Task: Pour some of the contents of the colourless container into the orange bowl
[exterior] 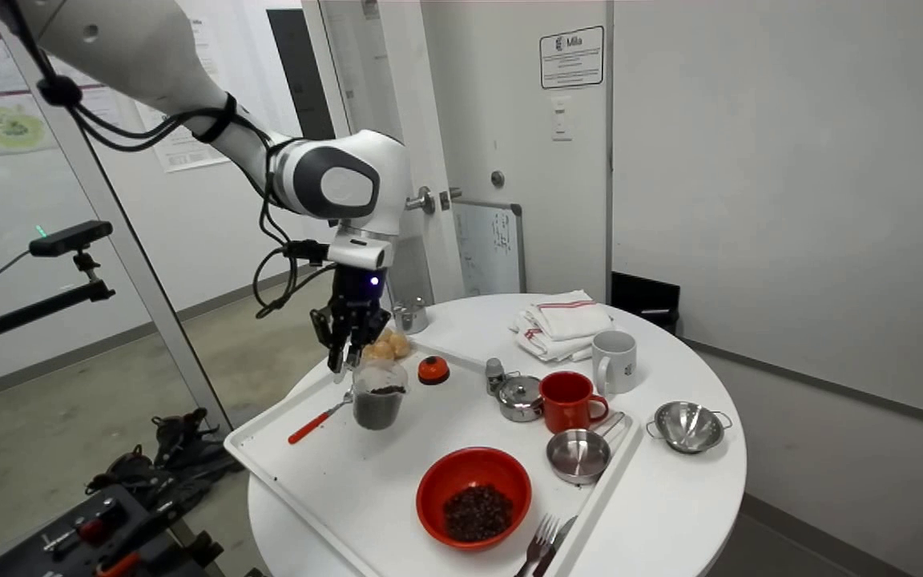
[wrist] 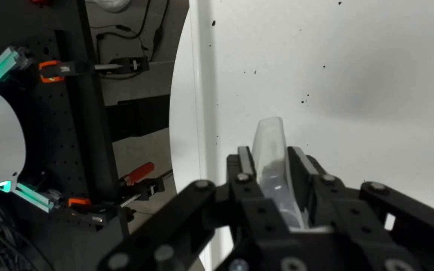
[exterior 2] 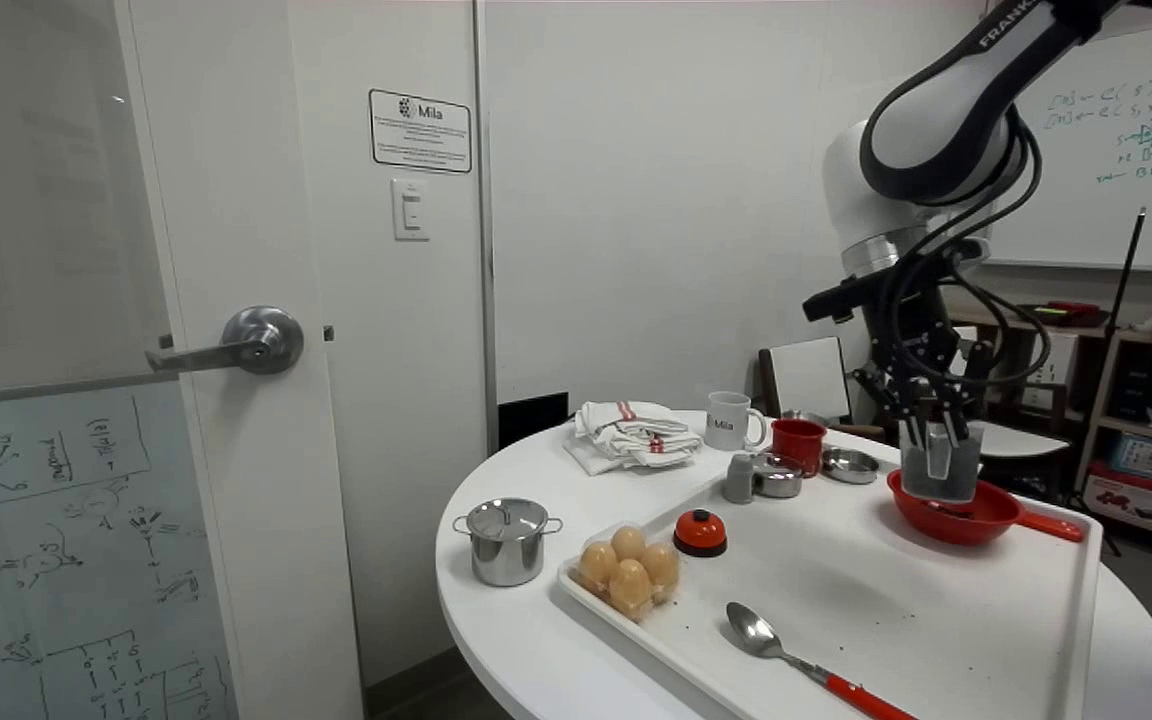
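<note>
Fork (exterior: 542, 535) and knife (exterior: 566, 530) lay nearest, running off the bottom edge of the frame in an exterior view. Just beyond them, low in the middle of that frame, stood the orange bowl (exterior: 469, 467), a heap of dark stuff (exterior: 477, 513) covering much of its floor. That suggested some pouring was done, though where the heap came from could not be confirmed. Specks (wrist: 213, 23) scattered over the tray (wrist: 371, 150), plain in the wrist view, hinted at a little spilling.

Farther back, left of the frame's centre, hung the clear cup (exterior: 376, 410), close to upright, raised off the tray and well apart from the bowl. The gripper (wrist: 270, 158) was clamped on a see-through part of it, at the lower middle of the wrist view. Dark stuff also filled the cup's lower portion, so it was not emptied; since the task asked only for some, the pour looked mostly or wholly finished. What was left, as a guess, was setting the cup down and letting go, or another tip over the bowl if the amount fell short.

Past the cup sat eggs (exterior: 385, 346), and farthest, right of centre on the desk (exterior: 686, 497), a white mug (exterior: 615, 362) and folded towels (exterior: 562, 320).
</note>
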{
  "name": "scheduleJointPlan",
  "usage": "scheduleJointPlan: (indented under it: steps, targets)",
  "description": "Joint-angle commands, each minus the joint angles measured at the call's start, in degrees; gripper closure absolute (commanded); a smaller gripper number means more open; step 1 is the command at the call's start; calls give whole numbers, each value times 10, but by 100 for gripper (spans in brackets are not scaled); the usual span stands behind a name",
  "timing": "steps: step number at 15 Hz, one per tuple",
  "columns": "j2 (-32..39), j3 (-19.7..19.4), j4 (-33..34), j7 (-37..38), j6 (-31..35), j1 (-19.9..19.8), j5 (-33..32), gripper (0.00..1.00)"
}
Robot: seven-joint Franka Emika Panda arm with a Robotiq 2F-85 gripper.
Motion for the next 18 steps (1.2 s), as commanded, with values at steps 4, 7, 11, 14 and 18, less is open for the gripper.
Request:
scheduleJointPlan:
  steps: [4, 7, 11, 14, 18]
  targets:
    - [116, 11, 109, 151, -40, 43, -83, 93]
    - [158, 5, 138, 224, -25, 55, -94, 93]
    - [201, -3, 170, 313, 5, 61, -98, 93]
    - [219, -4, 179, 354, 38, 57, -94, 93]
    - [227, 2, 172, 363, 94, 47, -85, 93]
